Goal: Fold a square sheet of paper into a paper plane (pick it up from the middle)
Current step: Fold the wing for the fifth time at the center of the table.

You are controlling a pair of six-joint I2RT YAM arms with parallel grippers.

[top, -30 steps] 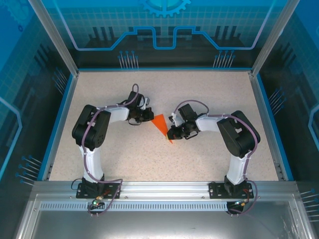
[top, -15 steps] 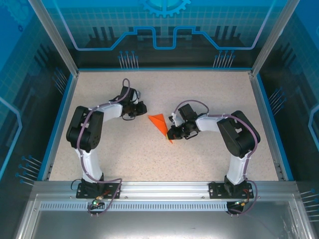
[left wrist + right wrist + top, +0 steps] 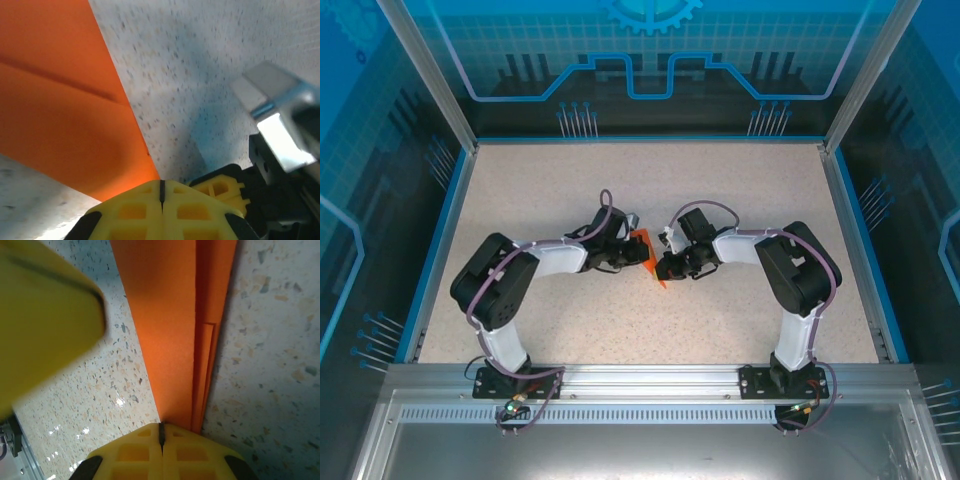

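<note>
We found the left gripper [image 3: 161, 194] pressed together at the edge of the folded orange paper [image 3: 60, 115]. The right gripper [image 3: 161, 437], likewise pressed together, met its narrow end.

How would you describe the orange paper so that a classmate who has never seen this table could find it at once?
Start at the speckled table inside the blue-walled enclosure, then look to its middle, where the two arms' tips meet. There the folded sheet of paper lies at the tips of the left gripper and right gripper; it is the one bright orange, pointed shape.
</note>
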